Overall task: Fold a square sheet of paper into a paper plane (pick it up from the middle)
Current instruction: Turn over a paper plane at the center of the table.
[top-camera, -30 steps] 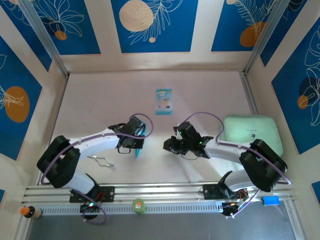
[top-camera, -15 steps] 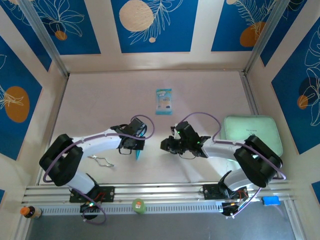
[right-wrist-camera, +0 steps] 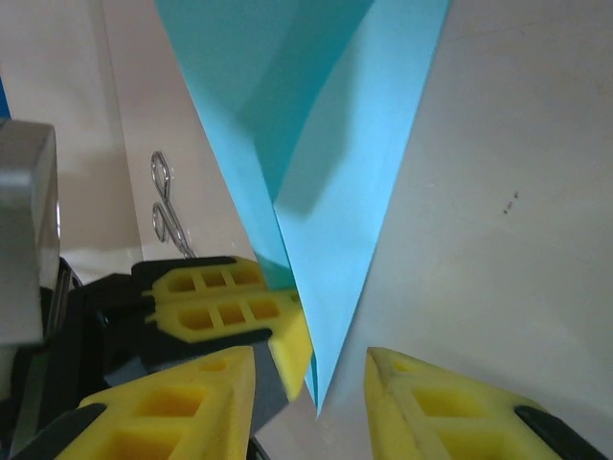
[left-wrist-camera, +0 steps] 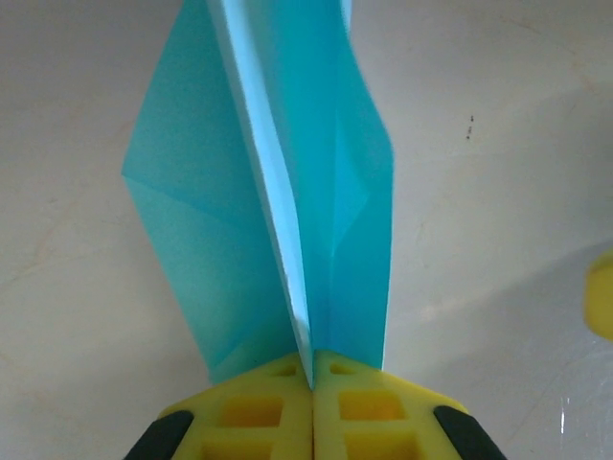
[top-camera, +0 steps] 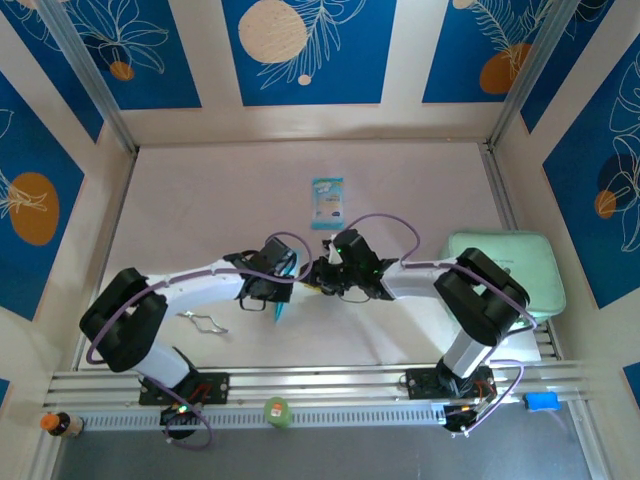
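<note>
Just near of the packet point(top-camera: 327, 202), the plane point(left-wrist-camera: 326, 144) is up off the bench point(top-camera: 200, 200), ridge and wing creases in, so most folding looks done. Left pincer point(left-wrist-camera: 312, 381) is clamped on its ridge. Right pincer point(right-wrist-camera: 311, 379) stands parted, the plane's tip between its fingers. Open bench lies left and beyond.

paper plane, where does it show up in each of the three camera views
Top view: the paper plane is a thin blue sliver left of centre, under the left gripper.
Left wrist: it rises up the middle from the shut left gripper.
Right wrist: it hangs from top centre, its tip between the open right gripper.
Shared landmark: the left gripper clamping the paper.
</note>
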`<control>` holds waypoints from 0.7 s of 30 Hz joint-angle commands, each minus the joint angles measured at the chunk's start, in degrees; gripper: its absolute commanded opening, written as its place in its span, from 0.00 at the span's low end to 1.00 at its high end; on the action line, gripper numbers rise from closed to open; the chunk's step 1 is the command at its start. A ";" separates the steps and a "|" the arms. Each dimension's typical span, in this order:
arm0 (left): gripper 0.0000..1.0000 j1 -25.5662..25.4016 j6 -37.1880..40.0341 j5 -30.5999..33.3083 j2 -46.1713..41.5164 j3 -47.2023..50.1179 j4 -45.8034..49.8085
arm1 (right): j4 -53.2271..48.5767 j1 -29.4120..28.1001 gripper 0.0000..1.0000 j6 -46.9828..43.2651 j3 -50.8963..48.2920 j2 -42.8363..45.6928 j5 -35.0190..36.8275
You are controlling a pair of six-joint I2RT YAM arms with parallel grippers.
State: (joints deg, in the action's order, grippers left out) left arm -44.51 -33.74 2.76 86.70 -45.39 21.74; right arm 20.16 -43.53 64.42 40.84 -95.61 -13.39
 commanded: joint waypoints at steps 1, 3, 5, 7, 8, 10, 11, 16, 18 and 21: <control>0.09 -0.58 -0.34 -1.95 -1.44 1.65 -0.97 | 1.43 0.20 0.36 2.02 1.26 -1.72 -1.33; 0.10 -0.55 -0.23 -2.15 -1.62 2.03 -1.36 | 2.39 0.53 0.37 2.95 0.76 -2.22 -1.30; 0.11 -0.57 -0.11 -2.37 -1.70 2.30 -1.65 | 3.11 0.74 0.38 3.43 0.45 -2.52 -1.46; 0.12 -0.59 0.02 -2.76 -1.71 2.45 -2.10 | 3.06 0.92 0.38 3.52 0.63 -2.82 -1.97; 0.13 -0.63 0.02 -2.69 -1.75 2.55 -2.16 | 2.41 0.95 0.38 3.53 0.89 -3.01 -1.83; 0.13 -0.63 0.21 -2.84 -1.88 2.58 -2.31 | 1.89 0.90 0.38 3.41 1.24 -3.39 -1.86; 0.13 -0.66 0.29 -2.90 -1.93 2.58 -2.47 | 2.05 0.90 0.38 3.43 1.34 -3.66 -2.22; 0.17 -0.66 0.64 -3.56 -2.53 2.88 -3.21 | 2.07 0.81 0.39 3.34 2.16 -4.35 -2.81; 0.17 -0.66 0.78 -3.73 -2.90 3.10 -3.45 | 1.82 0.81 0.39 3.34 1.99 -4.20 -2.48; 0.18 -0.66 0.90 -3.69 -3.02 3.20 -3.63 | 1.63 0.95 0.39 3.34 1.84 -3.95 -2.19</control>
State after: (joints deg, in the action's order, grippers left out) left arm -44.75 -33.95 0.16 85.10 -43.09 18.79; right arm 21.91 -42.85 67.20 41.91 -99.57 -14.98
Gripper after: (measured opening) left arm 0.179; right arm 0.391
